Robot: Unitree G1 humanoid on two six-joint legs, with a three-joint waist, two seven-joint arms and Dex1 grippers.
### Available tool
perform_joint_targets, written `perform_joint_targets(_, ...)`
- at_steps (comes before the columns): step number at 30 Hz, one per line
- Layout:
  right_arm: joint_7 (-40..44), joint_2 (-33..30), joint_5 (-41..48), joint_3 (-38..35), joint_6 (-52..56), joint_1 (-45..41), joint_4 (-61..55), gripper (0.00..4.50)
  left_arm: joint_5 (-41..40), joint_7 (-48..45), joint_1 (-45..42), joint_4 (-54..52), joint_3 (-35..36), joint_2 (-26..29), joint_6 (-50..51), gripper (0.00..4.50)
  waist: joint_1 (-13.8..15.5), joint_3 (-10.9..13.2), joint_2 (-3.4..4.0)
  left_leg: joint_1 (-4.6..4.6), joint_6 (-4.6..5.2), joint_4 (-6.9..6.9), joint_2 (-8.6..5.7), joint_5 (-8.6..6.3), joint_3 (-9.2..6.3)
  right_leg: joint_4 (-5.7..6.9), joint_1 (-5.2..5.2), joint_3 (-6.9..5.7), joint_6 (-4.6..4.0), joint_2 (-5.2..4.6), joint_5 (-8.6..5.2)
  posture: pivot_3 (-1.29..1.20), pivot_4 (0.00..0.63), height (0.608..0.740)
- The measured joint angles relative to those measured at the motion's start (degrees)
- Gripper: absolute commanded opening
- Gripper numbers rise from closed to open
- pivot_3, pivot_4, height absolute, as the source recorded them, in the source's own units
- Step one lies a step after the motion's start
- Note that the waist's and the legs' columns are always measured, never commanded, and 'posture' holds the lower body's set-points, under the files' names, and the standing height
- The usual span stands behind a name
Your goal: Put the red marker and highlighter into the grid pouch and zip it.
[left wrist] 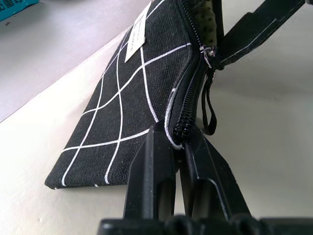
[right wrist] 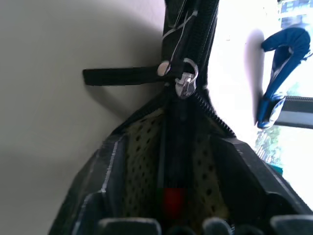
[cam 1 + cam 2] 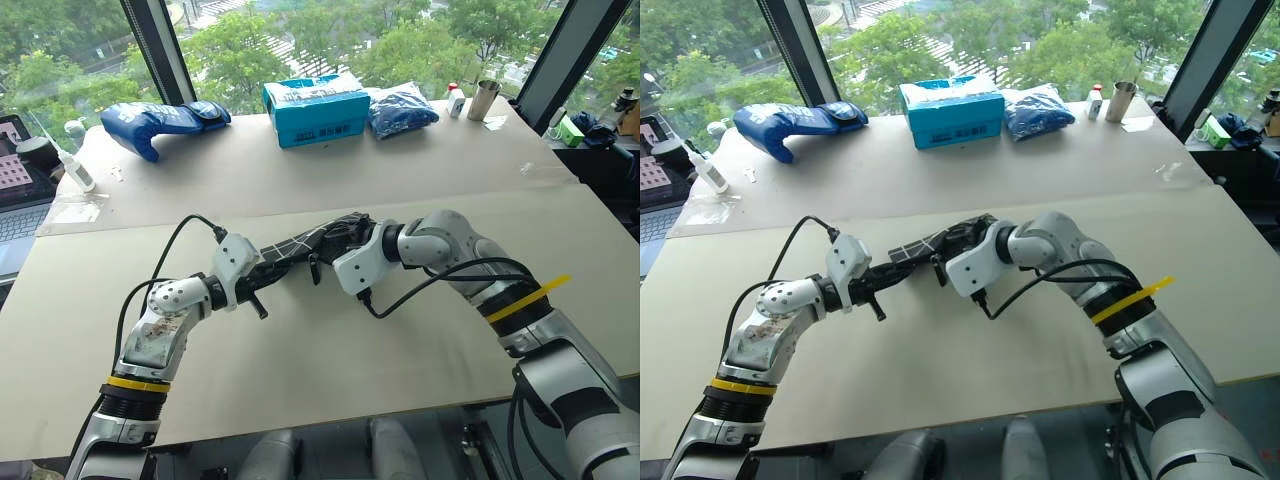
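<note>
The grid pouch (image 3: 300,245), black with white lines, hangs just above the table between my two grippers. My left gripper (image 1: 178,139) is shut on the pouch's closed zipper end. At the other end my right gripper (image 2: 173,147) stands open, one finger on each side of the gaping mouth. Inside, against the dotted pale lining, lies the red marker (image 2: 173,200), with its red end showing. The zipper slider (image 2: 185,83) sits partway along the teeth, and its black pull strap (image 2: 117,76) sticks out sideways. The highlighter is hidden.
At the table's far edge lie a blue glove (image 3: 160,125), a teal box (image 3: 316,110), a blue bag (image 3: 400,108), a small bottle (image 3: 455,100) and a metal cup (image 3: 484,98). A squeeze bottle (image 3: 78,165) stands at far left, beside a laptop (image 3: 15,215).
</note>
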Motion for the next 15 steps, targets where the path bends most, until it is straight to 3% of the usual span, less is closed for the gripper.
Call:
perform_joint_targets(3, -0.2, -2.2, 1.4, -3.3, 1.4, -0.1, 0.7, 2.99, 0.0, 0.0, 0.0, 0.0, 0.0, -0.1, -0.4, 0.0, 0.1, 0.0, 0.0, 0.0, 0.0, -0.02, 0.01, 0.0, 0.05, -0.01, -0.01, -0.01, 0.0, 0.0, 0.0, 0.0, 0.15, 0.74)
perform_joint_targets(7, 1.8, -6.2, 9.5, -12.3, 8.5, 1.4, -0.5, 2.99, 0.0, 0.0, -0.1, 0.1, 0.0, -0.4, -0.5, 0.0, 0.2, 0.0, 0.0, -0.01, 0.01, -0.03, 0.02, -0.01, 0.06, -0.03, 0.01, -0.01, 0.0, 0.0, 0.0, 0.0, 0.15, 0.74)
perform_joint_targets(10, 7.5, -6.9, 22.6, -20.3, 22.9, 11.2, -11.8, 2.99, 0.0, 0.0, -0.2, 0.3, -0.1, -0.7, -0.7, 0.0, 0.4, 0.0, -0.01, -0.01, 0.08, -0.05, 0.08, -0.05, 0.03, -0.04, 0.06, -0.05, 0.0, 0.02, 0.0, 0.0, 0.15, 0.74)
perform_joint_targets(15, 9.9, -3.0, 36.2, -21.7, 46.3, 25.5, -25.1, 2.99, -0.4, 0.2, -0.3, 0.4, 0.2, -1.4, -0.5, 0.0, 0.1, 0.0, 0.01, 0.02, 0.18, 0.0, 0.08, -0.11, -0.13, -0.01, 0.0, 0.17, 0.0, -0.02, 0.0, 0.0, 0.15, 0.74)
